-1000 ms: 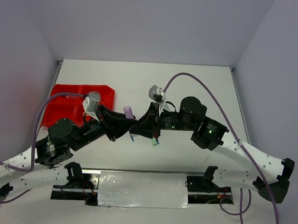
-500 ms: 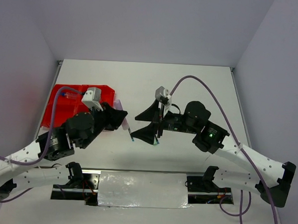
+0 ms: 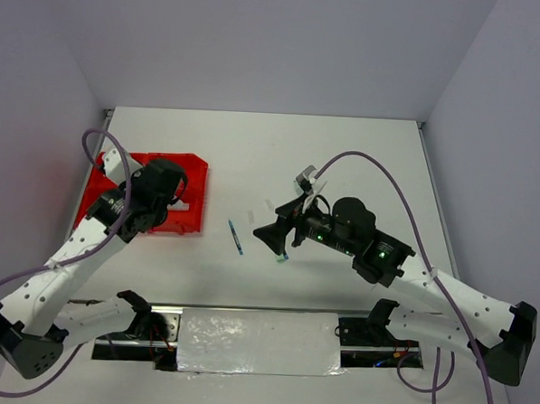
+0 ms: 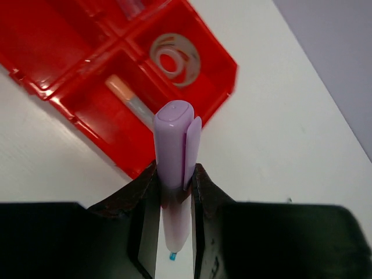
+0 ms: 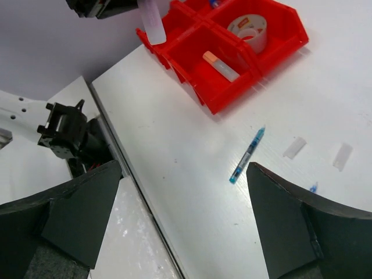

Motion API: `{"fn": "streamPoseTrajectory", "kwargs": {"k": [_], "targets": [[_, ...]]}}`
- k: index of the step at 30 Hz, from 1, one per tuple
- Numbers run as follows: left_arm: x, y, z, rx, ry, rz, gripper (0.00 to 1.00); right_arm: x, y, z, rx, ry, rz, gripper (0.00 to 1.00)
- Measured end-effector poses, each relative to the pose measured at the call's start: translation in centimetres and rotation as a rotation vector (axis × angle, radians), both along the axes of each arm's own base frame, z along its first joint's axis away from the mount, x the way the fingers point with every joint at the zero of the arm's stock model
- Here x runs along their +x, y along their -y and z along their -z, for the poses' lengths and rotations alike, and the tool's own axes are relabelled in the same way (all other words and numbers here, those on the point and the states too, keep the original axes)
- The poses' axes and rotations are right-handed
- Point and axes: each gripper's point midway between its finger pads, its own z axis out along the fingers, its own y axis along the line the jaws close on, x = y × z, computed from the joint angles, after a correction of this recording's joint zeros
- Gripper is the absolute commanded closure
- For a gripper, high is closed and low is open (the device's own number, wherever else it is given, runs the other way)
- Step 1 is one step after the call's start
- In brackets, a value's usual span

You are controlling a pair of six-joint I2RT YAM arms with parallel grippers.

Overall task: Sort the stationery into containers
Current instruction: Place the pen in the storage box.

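My left gripper [image 4: 174, 174] is shut on a pastel purple marker [image 4: 174, 145], which stands out from the jaws cap first. It hangs over the near edge of the red tray [image 4: 64, 106], the containers. In the tray lie a tape roll [image 4: 174, 53] and an orange-tipped marker [image 4: 129, 97], each in its own compartment. From above, the left gripper [image 3: 173, 195] is over the tray [image 3: 108, 180]. My right gripper [image 5: 185, 168] stands wide open and holds nothing, above the bare table. A thin blue pen [image 5: 248, 155] lies just ahead of it, also visible from above [image 3: 236, 237].
Two small clear caps [image 5: 294, 147] [image 5: 342, 156] lie on the table beyond the pen. A small green item [image 3: 283, 255] sits under the right gripper. The table's near edge and a metal rail [image 5: 125, 168] run below the right gripper.
Both grippers were on the purple marker. The right gripper opened and let go. The left arm swung left with the marker to the red tray.
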Motion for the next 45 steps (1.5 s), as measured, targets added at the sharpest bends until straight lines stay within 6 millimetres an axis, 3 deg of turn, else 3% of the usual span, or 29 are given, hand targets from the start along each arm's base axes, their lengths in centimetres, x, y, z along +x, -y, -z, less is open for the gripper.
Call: {"fn": "streamPoseTrajectory", "kwargs": {"k": [4,7,11,14,18,23,29,35,38,40,45], "targets": [[1.0,-3.0,3.5,-0.024,-0.092,-0.131,0.92,0.0,1.2,-0.2,0.005,0.011,0.043,0.02],[2.1,-4.5,6.3,-0.061,-0.161,-0.201,0.94,-0.1,2.0,-0.6,0.017,0.023,0.067,0.0],[3.5,-5.7,9.6,-0.114,-0.246,-0.248,0.96,-0.1,2.9,-0.4,0.024,0.03,0.094,0.0],[4.2,-5.4,11.8,-0.149,-0.286,-0.245,0.94,-0.1,3.4,0.3,0.016,0.023,0.114,0.0],[4.3,-4.8,14.1,-0.183,-0.318,-0.23,0.83,0.2,3.9,1.2,0.011,0.005,0.152,0.0],[4.9,-4.6,15.7,-0.194,-0.342,-0.237,0.54,0.1,4.8,1.9,0.031,-0.01,0.187,0.0],[4.6,-4.7,16.5,-0.208,-0.346,-0.254,0.11,0.5,5.5,2.5,0.043,-0.026,0.238,0.0],[4.9,-4.7,16.0,-0.213,-0.337,-0.247,0.01,2.2,5.6,4.2,-0.035,-0.076,0.323,0.0],[5.1,-4.3,14.8,-0.219,-0.317,-0.206,0.01,3.7,5.9,5.7,-0.109,-0.125,0.384,0.0],[5.4,-3.9,13.3,-0.219,-0.293,-0.153,0.01,5.2,6.5,6.9,-0.169,-0.171,0.434,0.01],[6.6,-2.0,7.5,-0.186,-0.19,0.073,0.01,10.1,8.1,10.0,-0.343,-0.286,0.549,0.02]]}}
